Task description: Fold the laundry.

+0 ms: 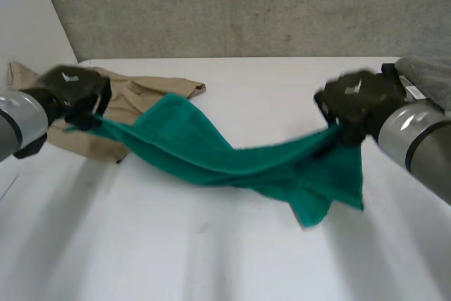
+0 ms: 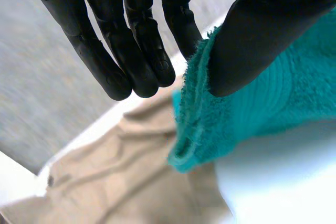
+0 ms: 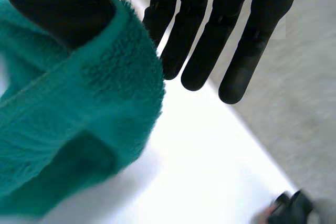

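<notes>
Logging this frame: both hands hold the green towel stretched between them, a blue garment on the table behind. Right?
The garment is beige, not blue; the head view shows it. The left hand and right hand do hold the green towel stretched between them.

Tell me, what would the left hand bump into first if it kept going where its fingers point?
Probably the tan garment lying ahead of the left hand. That hand pinches the green towel, which would travel along. Depth is unclear.
</notes>
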Tool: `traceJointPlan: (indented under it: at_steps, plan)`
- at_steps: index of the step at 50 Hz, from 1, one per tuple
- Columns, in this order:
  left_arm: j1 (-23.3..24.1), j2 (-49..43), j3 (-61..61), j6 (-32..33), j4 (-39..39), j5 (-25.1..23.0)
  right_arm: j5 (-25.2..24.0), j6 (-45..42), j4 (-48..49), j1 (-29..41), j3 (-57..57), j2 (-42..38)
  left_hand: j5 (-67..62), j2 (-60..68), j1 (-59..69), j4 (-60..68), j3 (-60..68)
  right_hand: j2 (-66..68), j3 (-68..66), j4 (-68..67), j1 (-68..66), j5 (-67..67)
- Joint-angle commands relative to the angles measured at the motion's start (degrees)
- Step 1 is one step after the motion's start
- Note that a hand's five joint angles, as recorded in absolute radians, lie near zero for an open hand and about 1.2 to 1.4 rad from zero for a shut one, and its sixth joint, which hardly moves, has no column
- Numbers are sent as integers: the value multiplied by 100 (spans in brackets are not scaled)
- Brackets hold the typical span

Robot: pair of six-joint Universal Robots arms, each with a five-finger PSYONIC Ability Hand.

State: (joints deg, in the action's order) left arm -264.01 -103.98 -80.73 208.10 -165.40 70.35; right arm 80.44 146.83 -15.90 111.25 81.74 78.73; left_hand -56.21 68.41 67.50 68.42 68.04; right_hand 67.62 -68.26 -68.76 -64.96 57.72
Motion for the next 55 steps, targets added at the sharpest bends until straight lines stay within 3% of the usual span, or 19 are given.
traceJointPlan:
  at_steps: [1, 9, 14, 17, 21, 26, 30, 39, 45, 50, 55]
  plan:
    - [403, -992, 645, 969, 886, 312, 129, -629, -81, 37, -176, -832, -1379, 1159, 1250, 1158, 1196, 1238, -1174, -1124, -1504, 1228]
    - [930, -2372, 2366, 969, 386, 1138, 419, -488, 684, 195, -1132, -2018, -1379, 1159, 1250, 1158, 1196, 1238, -1174, -1124, -1504, 1228]
    - [1098, -2768, 4238, 768, -246, 1543, 1077, -550, 1395, 240, -2520, -2608, -1379, 1159, 1250, 1158, 1196, 1238, -1174, -1124, -1504, 1228]
    - [1124, -2760, 5302, 311, -843, 1429, 1500, -550, 2159, 213, -3339, -2696, -1379, 1159, 1250, 1158, 1196, 1238, -1174, -1124, -1504, 1228]
    - [1098, -2479, 5726, -541, -1757, 1516, 1518, -383, 3433, 160, -3490, -2539, -1379, 1159, 1250, 1158, 1196, 1238, -1174, -1124, -1504, 1228]
    - [1045, -2014, 5175, -1464, -3013, 1990, 1299, 126, 4952, 143, -2737, -1793, -1379, 1159, 1250, 1158, 1196, 1238, -1174, -1124, -1504, 1228]
    - [949, -1855, 4507, -1492, -3419, 1965, 1088, 267, 5394, 169, -2112, -1528, -1379, 1159, 1250, 1158, 1196, 1238, -1174, -1124, -1504, 1228]
    - [667, -1661, 2872, -1404, -3561, 1807, 859, 276, 4658, 117, -1118, -1352, -1379, 1159, 1250, 1158, 1196, 1238, -1174, -1124, -1504, 1228]
    - [465, -1547, 1562, -1378, -3570, 1517, 438, 285, 3893, -68, -336, -1395, -1379, 1159, 1250, 1158, 1196, 1238, -1174, -1124, -1504, 1228]
    - [281, -1555, 489, -1193, -3693, 990, -28, 250, 3716, -314, 377, -1773, -1379, 1159, 1250, 1158, 1196, 1238, -1174, -1124, -1504, 1228]
    - [131, -1538, -47, -1035, -3763, 700, -117, 250, 3804, -507, 457, -2352, -1379, 1159, 1250, 1158, 1196, 1238, -1174, -1124, -1504, 1228]
